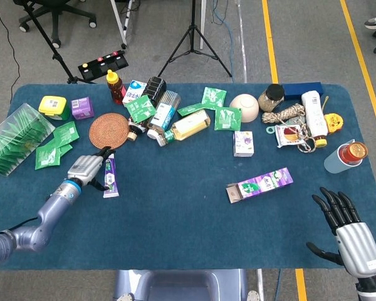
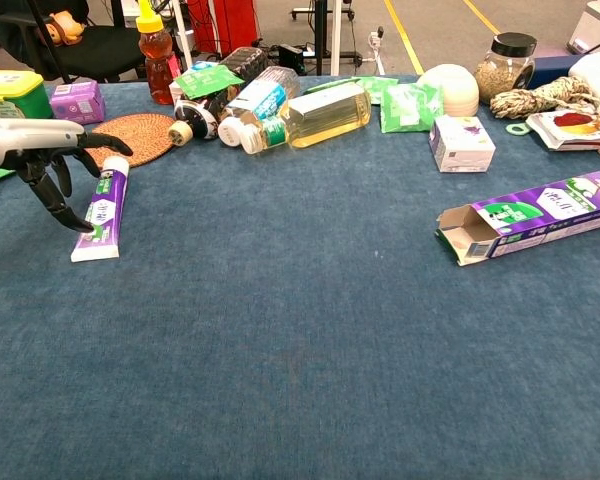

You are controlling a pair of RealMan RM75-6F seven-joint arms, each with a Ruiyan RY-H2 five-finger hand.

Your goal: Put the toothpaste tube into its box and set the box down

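Observation:
The purple-and-white toothpaste tube lies flat on the blue table, cap pointing away from me, just in front of the woven coaster. My left hand hovers at its left side, fingers spread and reaching over the cap end, thumb down beside the tube's middle; it grips nothing. The purple toothpaste box lies at the right, its open flap end facing left. My right hand stands open at the near right corner, well clear of the box, and shows only in the head view.
A woven coaster, a honey bottle, several bottles and green sachets crowd the far side. A small white box, a bowl, a jar and rope lie at the back right. Green packets sit far left.

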